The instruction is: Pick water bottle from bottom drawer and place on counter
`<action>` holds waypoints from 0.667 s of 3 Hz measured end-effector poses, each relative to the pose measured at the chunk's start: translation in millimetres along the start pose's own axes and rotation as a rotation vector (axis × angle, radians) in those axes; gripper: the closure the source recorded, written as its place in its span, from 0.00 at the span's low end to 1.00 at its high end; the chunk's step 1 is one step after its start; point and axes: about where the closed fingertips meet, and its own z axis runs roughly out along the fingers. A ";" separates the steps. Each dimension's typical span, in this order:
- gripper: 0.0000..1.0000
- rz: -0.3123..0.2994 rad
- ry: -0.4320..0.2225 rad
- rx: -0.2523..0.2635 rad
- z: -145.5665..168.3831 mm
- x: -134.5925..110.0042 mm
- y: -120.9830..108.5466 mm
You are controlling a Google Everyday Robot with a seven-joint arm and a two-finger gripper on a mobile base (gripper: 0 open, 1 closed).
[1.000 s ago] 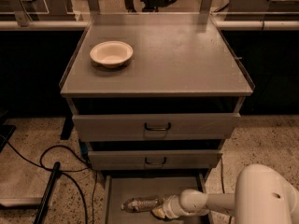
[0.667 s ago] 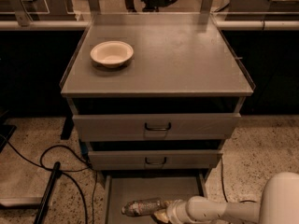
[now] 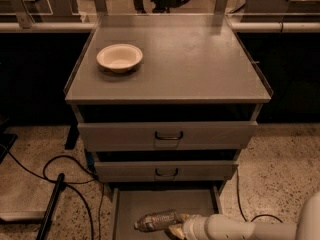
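Note:
The water bottle (image 3: 156, 220) is held up on its side over the open bottom drawer (image 3: 150, 201), near the front, cap toward the left. My gripper (image 3: 175, 225) reaches in from the lower right on a white arm and sits at the bottle's right end, holding it. The counter (image 3: 200, 59) is the broad grey cabinet top above, with a cream bowl (image 3: 119, 57) at its left rear.
Two handled grey drawers (image 3: 168, 135) sit shut above the bottom drawer. Black cables (image 3: 55, 171) and a dark bar (image 3: 50, 206) lie on the speckled floor to the left. A rail and glass panels stand behind the cabinet.
The arm has drawn lower and to the right in view; the gripper stays at the bottle's right end. The bottle has been lifted with the gripper.

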 end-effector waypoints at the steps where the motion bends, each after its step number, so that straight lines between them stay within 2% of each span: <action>1: 1.00 0.002 -0.046 0.092 -54.3 -7.4 3.1; 2: 1.00 -0.007 -0.086 0.152 -91.0 -12.8 8.2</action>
